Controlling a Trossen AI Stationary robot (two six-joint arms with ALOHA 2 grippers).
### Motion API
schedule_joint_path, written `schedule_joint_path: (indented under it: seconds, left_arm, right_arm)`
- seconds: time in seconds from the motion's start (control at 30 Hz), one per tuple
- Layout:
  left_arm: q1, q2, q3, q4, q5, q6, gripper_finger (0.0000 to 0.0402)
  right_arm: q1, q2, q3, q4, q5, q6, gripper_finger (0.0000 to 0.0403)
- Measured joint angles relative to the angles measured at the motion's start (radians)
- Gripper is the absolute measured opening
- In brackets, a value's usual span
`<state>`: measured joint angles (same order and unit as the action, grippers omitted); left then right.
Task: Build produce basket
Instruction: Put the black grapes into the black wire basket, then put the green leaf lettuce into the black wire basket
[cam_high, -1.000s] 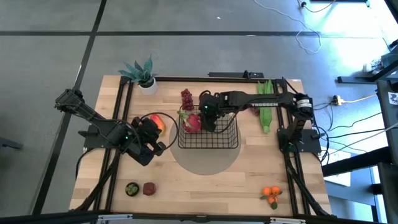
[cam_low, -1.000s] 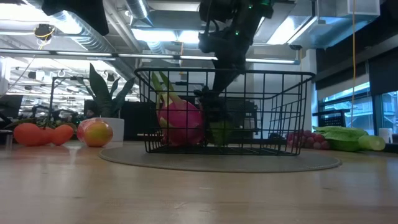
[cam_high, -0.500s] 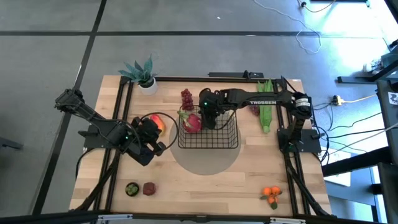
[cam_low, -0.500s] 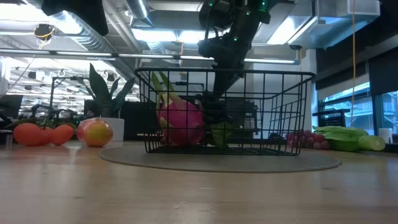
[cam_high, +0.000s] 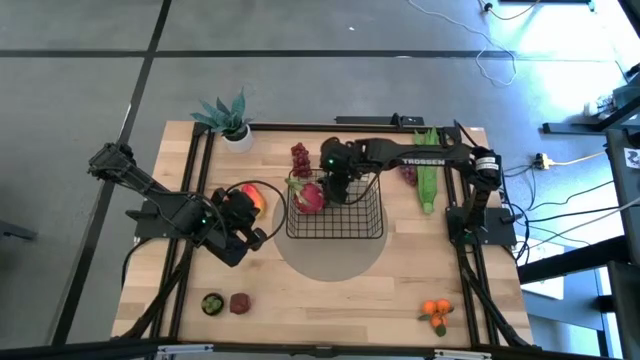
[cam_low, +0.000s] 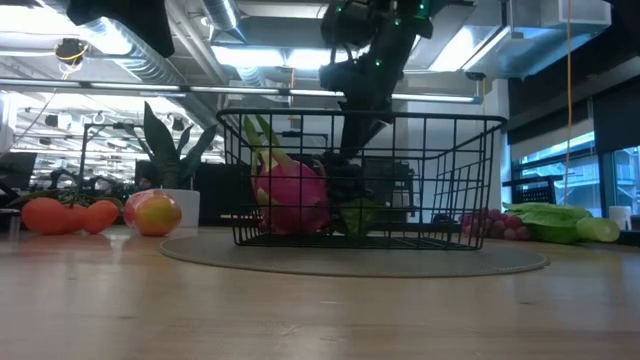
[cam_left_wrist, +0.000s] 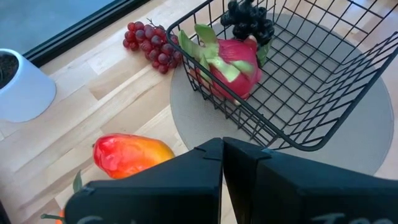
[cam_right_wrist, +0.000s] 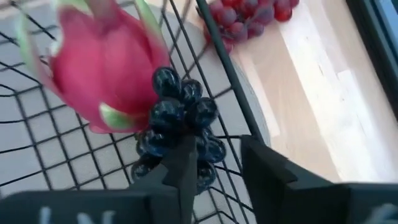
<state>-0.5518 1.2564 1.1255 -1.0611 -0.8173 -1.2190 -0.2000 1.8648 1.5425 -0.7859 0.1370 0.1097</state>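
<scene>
Since the earlier frame, the right claw (cam_right_wrist: 214, 165) has shifted toward the basket's (cam_high: 366, 229) far edge, and its fingers now stand parted around the dark grapes (cam_right_wrist: 177, 121), which lie inside beside the dragon fruit (cam_high: 308, 196). Left claw (cam_left_wrist: 222, 163) rests pressed shut, empty, near the mango (cam_high: 250, 197) on the worktop (cam_high: 330, 290). Red grapes (cam_high: 300, 157) lie outside the basket.
</scene>
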Motion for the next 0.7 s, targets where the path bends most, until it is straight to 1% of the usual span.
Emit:
schedule_joint_path:
  seconds: [0.2,0.3,0.4,0.57,0.7]
  left_arm:
    - [0.0,0.0,0.0,0.0,0.0,0.0,0.0]
    - [0.0,0.0,0.0,0.0,0.0,0.0,0.0]
    - [0.0,0.0,0.0,0.0,0.0,0.0,0.0]
    - [0.0,0.0,0.0,0.0,0.0,0.0,0.0]
    - [0.0,0.0,0.0,0.0,-0.003,0.0,0.0]
  right_arm:
    - [-0.001,0.0,0.107,-0.058,0.001,-0.045,0.0125]
    - [-0.004,0.0,0.167,-0.122,0.001,-0.047,0.0125]
    - [-0.014,0.0,0.238,-0.224,0.003,-0.041,0.0125]
    - [-0.04,-0.011,0.33,-0.349,0.058,-0.006,0.0126]
    - [-0.063,-0.063,0.344,-0.415,0.103,0.006,0.0126]
